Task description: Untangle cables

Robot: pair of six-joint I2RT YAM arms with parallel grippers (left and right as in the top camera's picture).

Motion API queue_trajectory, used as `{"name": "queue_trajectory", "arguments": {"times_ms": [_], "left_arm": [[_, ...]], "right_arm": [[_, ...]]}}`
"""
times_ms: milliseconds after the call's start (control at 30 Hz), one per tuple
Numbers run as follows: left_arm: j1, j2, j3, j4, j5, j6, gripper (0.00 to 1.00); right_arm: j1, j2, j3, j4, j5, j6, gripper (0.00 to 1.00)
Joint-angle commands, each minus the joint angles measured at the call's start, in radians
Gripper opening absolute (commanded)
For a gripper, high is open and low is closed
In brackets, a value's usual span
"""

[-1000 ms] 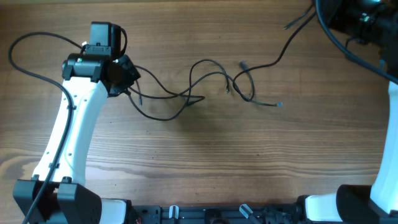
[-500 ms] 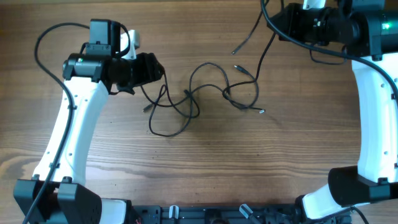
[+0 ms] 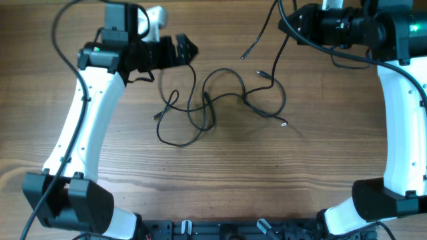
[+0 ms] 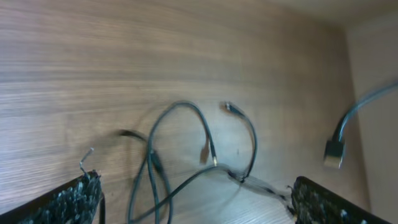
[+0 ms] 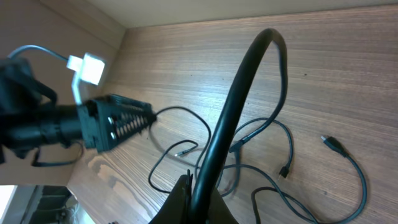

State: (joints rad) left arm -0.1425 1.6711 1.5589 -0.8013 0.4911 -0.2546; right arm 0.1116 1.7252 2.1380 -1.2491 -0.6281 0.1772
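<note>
Starting on the left and catching the left gripper (image 3: 187,49) swinging up toward the far edge of the wooden table (image 3: 280,180), jaws spread wide and gripping nothing, after hovering right against the bundle's left side half a second back. Finding the cables (image 3: 204,101) lying mid-table, just below and right of that gripper, and bunching into a tighter heap than the long stretched-out line of a second ago. Spotting a loose plug end (image 3: 157,116) trailing on the left, a big loop and a crossing in the middle, and a light-tipped plug (image 3: 283,123) drifting out on the right. Moving right and seeing the right gripper (image 5: 189,200) pinching one strand and holding it lifted at the far right side, roughly where it was half a second back. Judging the job far from done: gaining slack but separating nothing, still seeing strands crossing at the centre. Checking for writing and reading no brand, label or lettering anywhere, only noting a plain white connector (image 3: 155,15) by the left arm and a green light (image 3: 413,28) on the right arm.
</note>
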Motion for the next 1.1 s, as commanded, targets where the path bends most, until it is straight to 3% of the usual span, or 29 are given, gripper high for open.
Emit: {"name": "queue_trajectory", "arguments": {"times_ms": [0, 67, 167, 300, 400, 567, 667, 767, 967, 1000, 1033, 1067], "left_arm": [[0.000, -0.024, 0.056, -0.095, -0.412, -0.258, 1.00], [-0.018, -0.012, 0.056, -0.148, -0.459, -0.277, 1.00], [-0.083, 0.010, 0.042, -0.153, -0.325, -0.240, 0.98], [-0.224, 0.061, -0.030, -0.040, -0.043, 0.006, 0.94], [-0.246, 0.103, -0.054, 0.024, 0.148, 0.074, 1.00], [-0.268, 0.171, -0.054, 0.207, 0.338, 0.095, 0.99], [-0.314, 0.178, -0.054, 0.285, 0.325, 0.157, 0.99], [-0.359, 0.179, -0.054, 0.290, 0.214, 0.201, 0.99], [-0.399, 0.203, -0.054, 0.289, 0.131, 0.304, 0.94], [-0.405, 0.217, -0.054, 0.289, 0.093, 0.303, 0.90], [-0.407, 0.238, -0.054, 0.290, 0.044, 0.303, 0.74], [-0.407, 0.255, -0.054, 0.289, 0.006, 0.303, 0.43]], "right_arm": [[0.000, 0.006, 0.014, 0.005, -0.017, -0.016, 0.04], [0.000, 0.006, 0.014, 0.005, -0.017, -0.017, 0.04], [0.000, 0.006, 0.014, 0.006, -0.017, -0.017, 0.04], [-0.002, 0.006, 0.014, -0.002, -0.049, -0.032, 0.04], [-0.054, 0.006, 0.014, -0.004, -0.188, -0.049, 0.04], [-0.220, 0.006, 0.014, 0.000, -0.501, -0.092, 0.04], [-0.252, 0.006, 0.014, -0.002, -0.546, -0.091, 0.04], [-0.255, 0.006, 0.014, -0.002, -0.552, -0.096, 0.04], [-0.255, 0.006, 0.014, -0.002, -0.563, -0.095, 0.04], [-0.255, 0.006, 0.014, -0.001, -0.577, -0.096, 0.04], [-0.255, 0.006, 0.014, -0.001, -0.586, -0.095, 0.04], [-0.256, 0.006, 0.014, -0.001, -0.586, -0.095, 0.04]]}}
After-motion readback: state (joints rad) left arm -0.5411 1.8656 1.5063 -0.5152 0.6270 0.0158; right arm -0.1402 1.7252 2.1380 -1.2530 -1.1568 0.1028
